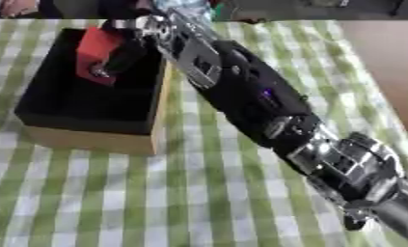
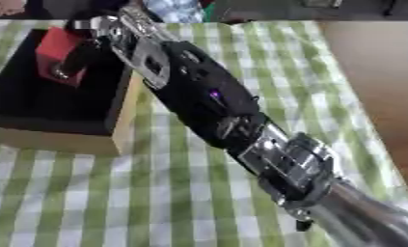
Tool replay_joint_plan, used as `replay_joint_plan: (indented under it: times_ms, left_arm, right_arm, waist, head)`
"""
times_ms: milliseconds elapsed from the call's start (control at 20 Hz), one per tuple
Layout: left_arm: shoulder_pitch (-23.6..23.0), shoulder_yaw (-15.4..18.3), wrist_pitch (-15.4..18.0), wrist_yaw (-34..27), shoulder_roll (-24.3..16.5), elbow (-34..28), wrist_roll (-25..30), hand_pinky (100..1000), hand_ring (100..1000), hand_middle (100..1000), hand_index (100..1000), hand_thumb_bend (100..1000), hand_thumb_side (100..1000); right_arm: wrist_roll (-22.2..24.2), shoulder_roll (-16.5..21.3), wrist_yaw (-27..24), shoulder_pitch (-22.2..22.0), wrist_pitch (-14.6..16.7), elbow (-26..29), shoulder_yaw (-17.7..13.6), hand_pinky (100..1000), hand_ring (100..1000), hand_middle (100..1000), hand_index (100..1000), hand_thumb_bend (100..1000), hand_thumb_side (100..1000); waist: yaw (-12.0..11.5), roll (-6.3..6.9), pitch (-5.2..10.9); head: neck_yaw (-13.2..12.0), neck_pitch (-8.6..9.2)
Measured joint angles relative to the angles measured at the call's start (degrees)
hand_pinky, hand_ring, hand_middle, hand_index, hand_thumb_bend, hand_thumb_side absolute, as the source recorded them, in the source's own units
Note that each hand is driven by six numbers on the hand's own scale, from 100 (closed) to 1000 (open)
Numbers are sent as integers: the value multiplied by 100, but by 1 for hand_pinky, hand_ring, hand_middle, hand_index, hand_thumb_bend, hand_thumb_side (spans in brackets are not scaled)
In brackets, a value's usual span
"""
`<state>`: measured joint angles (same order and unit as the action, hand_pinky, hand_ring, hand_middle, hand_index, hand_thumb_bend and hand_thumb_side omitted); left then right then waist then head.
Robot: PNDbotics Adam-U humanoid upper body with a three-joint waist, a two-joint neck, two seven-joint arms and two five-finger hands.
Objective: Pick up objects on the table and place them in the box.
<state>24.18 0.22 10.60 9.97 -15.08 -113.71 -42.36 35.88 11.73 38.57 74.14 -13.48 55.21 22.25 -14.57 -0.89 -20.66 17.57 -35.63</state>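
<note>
Reaching over the black-lined wooden box [image 1: 97, 137], the right hand [image 1: 143, 36] holds a red block [image 1: 97, 46], dark fingers [image 1: 122, 58] curled round it.

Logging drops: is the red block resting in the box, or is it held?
Held: the right hand is curled round the red block, over the box opening.

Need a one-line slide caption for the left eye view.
Right hand holds a red block over the black-lined box on a green checked tablecloth.
</note>
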Motion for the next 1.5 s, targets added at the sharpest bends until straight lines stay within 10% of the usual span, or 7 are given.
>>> replay_joint_plan:
  times_ms: [550,750,800,1050,1150,1500]
  left_arm:
    - [0,-1,-3,-23,44,0,17,635,743,690,631,100,788]
    - [0,-1,-8,-28,45,0,25,635,743,690,631,100,777]
    - [0,-1,-10,-29,45,0,28,635,743,690,631,100,764]
    - [-2,-1,-19,-30,46,0,50,635,744,690,630,100,769]
    - [-3,-1,-23,-35,46,0,57,635,743,689,629,100,772]
    - [-11,1,-33,-37,46,0,69,634,742,687,630,100,769]
  right_arm:
    - [-193,-98,1078,21,513,-311,-239,1000,1000,983,1000,269,783]
    - [-198,-107,1162,31,583,-339,-277,1000,1000,989,1000,100,382]
    - [-170,-107,1159,31,604,-340,-295,1000,1000,972,1000,100,100]
    - [-88,-124,785,31,493,-339,-406,1000,1000,954,1000,100,100]
    - [-54,-125,501,31,455,-325,-421,1000,1000,961,1000,175,399]
    - [-65,-64,613,100,597,-118,-262,1000,1000,1000,1000,348,749]
  waist:
    - [-1,-4,0]
    - [2,-4,0]
    - [2,-4,0]
    - [6,-4,0]
    - [8,-4,0]
    - [40,-4,0]
  head:
    - [34,0]
    - [46,1]
    - [50,1]
    - [52,1]
    - [52,1]
    - [46,1]
